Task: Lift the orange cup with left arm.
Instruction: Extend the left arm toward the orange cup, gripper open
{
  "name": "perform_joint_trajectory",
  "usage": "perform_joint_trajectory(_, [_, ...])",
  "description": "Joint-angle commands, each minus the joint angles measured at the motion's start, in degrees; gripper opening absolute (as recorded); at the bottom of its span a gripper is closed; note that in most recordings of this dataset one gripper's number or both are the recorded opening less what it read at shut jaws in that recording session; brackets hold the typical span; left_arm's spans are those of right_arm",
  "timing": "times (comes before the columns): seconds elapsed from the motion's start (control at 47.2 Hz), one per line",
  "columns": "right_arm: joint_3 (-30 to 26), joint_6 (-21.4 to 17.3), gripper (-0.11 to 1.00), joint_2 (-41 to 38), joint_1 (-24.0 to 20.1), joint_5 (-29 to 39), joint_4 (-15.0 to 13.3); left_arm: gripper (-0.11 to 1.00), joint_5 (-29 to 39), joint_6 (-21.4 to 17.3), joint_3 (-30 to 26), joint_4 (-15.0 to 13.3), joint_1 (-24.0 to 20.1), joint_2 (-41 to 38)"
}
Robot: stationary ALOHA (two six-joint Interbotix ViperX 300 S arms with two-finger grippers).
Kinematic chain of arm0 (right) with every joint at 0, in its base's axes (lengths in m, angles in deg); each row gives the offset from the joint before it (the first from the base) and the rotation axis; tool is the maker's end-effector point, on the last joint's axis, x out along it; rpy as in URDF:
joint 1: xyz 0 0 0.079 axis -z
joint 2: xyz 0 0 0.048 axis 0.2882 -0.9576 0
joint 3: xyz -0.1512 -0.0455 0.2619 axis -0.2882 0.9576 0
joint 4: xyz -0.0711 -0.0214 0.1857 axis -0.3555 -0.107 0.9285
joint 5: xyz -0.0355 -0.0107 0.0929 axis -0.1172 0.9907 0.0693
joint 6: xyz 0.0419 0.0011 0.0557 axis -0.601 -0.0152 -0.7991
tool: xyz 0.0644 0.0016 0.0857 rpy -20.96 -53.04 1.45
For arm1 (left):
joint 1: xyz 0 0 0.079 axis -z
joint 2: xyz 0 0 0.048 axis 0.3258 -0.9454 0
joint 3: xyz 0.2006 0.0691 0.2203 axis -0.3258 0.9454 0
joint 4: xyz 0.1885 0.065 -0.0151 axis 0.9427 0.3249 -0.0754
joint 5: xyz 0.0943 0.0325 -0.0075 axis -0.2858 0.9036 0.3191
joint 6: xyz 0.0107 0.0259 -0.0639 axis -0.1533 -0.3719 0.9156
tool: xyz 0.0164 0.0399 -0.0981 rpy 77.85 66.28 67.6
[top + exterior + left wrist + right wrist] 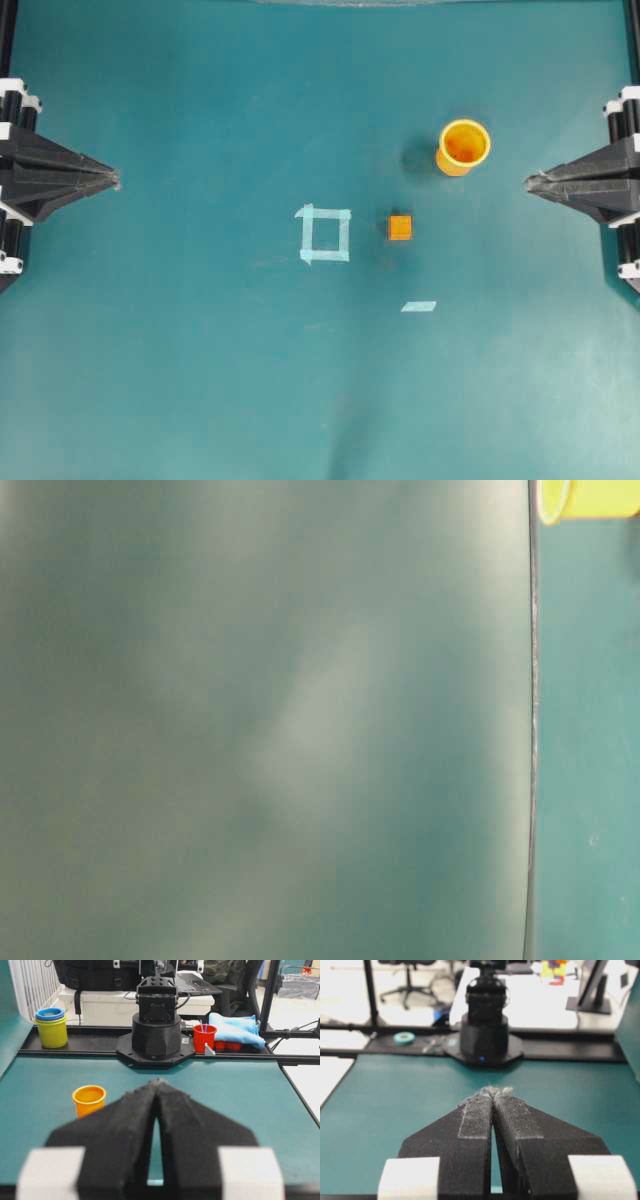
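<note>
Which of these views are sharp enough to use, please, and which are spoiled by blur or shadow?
Overhead view: evenly lit and sharp, the orange cup casting a soft shadow to its left. Table-level view: almost wholly a blurred grey-green haze, only a yellow edge at top right readable. Left wrist view: cup clear, the shut left gripper out of focus. Right wrist view: right gripper sharp, background overexposed and blurred.

Before you lies a teal table [180, 380]. On it stand the orange cup [463, 146] at far right and a small orange cube [400, 227] nearer centre, beside a tape square [325, 234]; a tape strip [419, 306] lies nearer.
</note>
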Motion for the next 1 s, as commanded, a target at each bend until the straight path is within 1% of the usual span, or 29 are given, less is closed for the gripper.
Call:
perform_joint_trajectory(0.0, [-2.55,0.26,0.0,-0.35,0.09,-0.09,0.09,-0.01,1.67,-0.09,-1.49,0.44,-0.09,-0.26])
perform_joint_trajectory(0.064, [-3.25,0.35,0.0,-0.53,0.09,1.23,0.0,0.03,3.25,0.0,-1.93,0.44,-0.44,-0.44])
perform_joint_trajectory(0.106, [-3.78,0.35,0.0,-0.62,0.09,2.37,0.09,0.01,3.78,0.09,-2.11,0.44,-0.88,-0.62])
perform_joint_trajectory(0.212, [-4.75,0.44,0.0,-0.62,0.09,4.22,0.09,0.0,4.04,0.79,-2.46,0.44,-2.46,-1.14])
perform_joint_trajectory(0.402, [-5.19,0.44,0.0,-0.62,0.09,4.75,0.09,0.0,3.6,1.23,-2.81,0.44,-6.06,-3.08])
perform_joint_trajectory(0.53, [-5.19,0.44,0.0,-0.62,0.09,4.92,0.09,0.01,2.72,1.41,-3.34,0.44,-7.91,-6.15])
perform_joint_trajectory(0.699, [-5.19,0.53,0.0,-0.7,0.18,4.92,0.09,0.02,1.85,1.41,-5.19,0.44,-8.26,-12.74])
perform_joint_trajectory(0.741, [-5.19,0.53,0.0,-0.7,0.09,4.92,0.0,0.05,1.76,1.41,-5.98,0.44,-8.26,-14.77])
perform_joint_trajectory(0.805, [-5.1,0.44,0.0,-0.7,0.18,4.92,0.0,0.11,1.67,1.41,-7.73,0.44,-8.44,-18.19])
perform_joint_trajectory(0.911, [-5.1,0.44,0.0,-0.7,0.09,4.92,0.09,0.3,1.49,1.32,-10.81,0.44,-8.88,-23.64])
perform_joint_trajectory(0.974, [-5.1,0.53,0.0,-0.7,0.09,4.92,0.0,0.4,1.23,1.32,-13.1,0.35,-9.14,-27.33])
